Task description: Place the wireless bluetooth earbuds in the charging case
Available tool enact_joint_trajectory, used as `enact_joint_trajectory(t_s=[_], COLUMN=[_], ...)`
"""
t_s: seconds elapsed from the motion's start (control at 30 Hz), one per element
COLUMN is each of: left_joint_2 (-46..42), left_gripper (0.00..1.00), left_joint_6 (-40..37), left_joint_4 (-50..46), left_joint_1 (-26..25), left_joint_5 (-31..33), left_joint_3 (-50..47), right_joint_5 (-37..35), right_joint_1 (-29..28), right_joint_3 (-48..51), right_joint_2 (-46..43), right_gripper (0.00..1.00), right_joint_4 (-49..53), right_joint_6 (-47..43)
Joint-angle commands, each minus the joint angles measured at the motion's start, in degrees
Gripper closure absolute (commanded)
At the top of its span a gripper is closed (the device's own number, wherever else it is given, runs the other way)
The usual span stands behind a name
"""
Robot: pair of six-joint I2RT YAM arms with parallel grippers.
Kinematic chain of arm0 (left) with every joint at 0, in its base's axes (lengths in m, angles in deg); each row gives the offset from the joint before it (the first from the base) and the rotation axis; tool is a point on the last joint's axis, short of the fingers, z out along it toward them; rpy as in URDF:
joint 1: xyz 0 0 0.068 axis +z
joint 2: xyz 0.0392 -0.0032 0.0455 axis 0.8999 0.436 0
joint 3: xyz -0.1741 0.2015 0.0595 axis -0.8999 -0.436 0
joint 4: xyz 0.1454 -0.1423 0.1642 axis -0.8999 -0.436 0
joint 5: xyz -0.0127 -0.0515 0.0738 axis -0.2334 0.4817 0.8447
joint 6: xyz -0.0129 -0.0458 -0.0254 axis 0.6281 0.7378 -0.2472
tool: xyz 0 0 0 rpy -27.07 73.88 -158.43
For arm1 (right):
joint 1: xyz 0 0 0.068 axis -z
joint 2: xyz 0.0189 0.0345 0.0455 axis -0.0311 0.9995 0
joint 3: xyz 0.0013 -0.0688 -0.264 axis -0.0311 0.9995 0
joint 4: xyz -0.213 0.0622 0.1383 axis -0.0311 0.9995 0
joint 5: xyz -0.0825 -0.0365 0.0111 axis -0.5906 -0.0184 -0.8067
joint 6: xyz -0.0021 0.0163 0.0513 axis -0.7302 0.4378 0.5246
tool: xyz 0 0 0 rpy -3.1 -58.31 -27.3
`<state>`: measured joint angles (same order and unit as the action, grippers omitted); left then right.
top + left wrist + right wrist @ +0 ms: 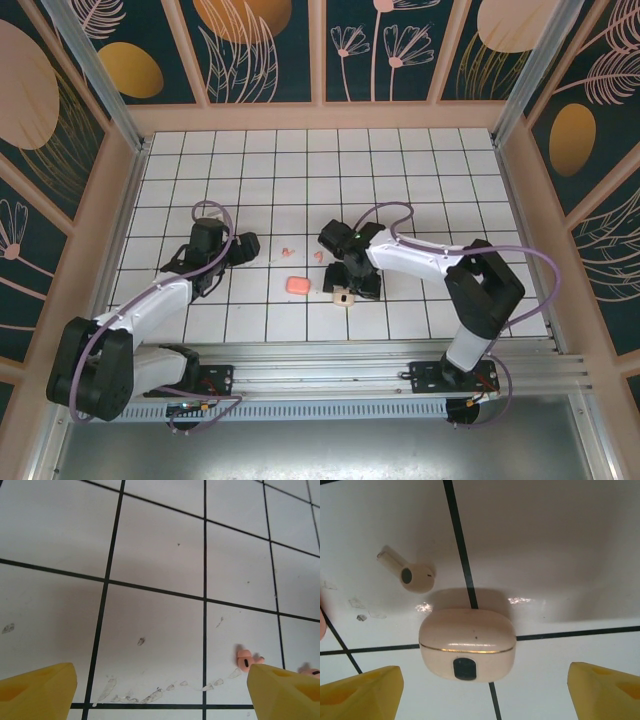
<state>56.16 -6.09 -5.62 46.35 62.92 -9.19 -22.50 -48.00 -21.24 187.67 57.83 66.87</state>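
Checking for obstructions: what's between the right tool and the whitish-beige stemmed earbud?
The rounded beige charging case, closed, in the right wrist view.

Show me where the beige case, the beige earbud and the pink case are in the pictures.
beige case [467, 630]: right wrist view, on its lid above the seam.
beige earbud [417, 577]: right wrist view, on its round head.
pink case [297, 285]: top view, on its middle.

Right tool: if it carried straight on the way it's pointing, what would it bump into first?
Most likely the closed beige case, lying on the tiled table right ahead of the right tool and its open fingers.
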Motion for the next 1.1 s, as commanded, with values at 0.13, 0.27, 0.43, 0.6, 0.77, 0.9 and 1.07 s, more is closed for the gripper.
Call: enact_joint_trajectory(t_s=[0.13,0.27,0.43,0.6,0.77,0.9,1.07], left_joint_2=[1.8,1.1,2.0,3.1,3.1,3.4,4.2], left_gripper=[0.12,0.12,0.12,0.12,0.12,0.13,0.17], left_joint_6=[1.5,1.3,0.2,-0.3,0.0,0.1,0.2], left_joint_4=[-1.1,-0.7,-0.9,-0.5,-0.1,0.2,0.1], left_joint_1=[-0.1,-0.2,-0.1,-0.1,-0.1,-0.1,-0.1], left_joint_5=[-0.5,-0.3,-0.4,-1.3,-1.1,-0.8,-1.6], left_joint_3=[-0.3,-0.7,-0.4,-0.7,-0.8,-0.6,0.3], right_joint_5=[1.9,1.9,2.6,1.0,0.7,0.2,-0.5], right_joint_1=[-0.3,-0.3,-0.5,-0.7,-0.6,-0.6,-0.1], right_joint_3=[-3.6,-4.7,-5.0,-4.6,-3.2,-2.8,-2.5], right_joint_2=[4.5,6.3,7.9,8.2,8.4,8.5,8.6], right_gripper=[0.19,0.24,0.29,0.34,0.37,0.41,0.43], right_joint_4=[3.1,3.2,1.9,2.2,0.6,-0.4,-0.4], right_joint_6=[-1.4,-2.1,-2.1,-1.6,-1.2,-1.3,-2.1])
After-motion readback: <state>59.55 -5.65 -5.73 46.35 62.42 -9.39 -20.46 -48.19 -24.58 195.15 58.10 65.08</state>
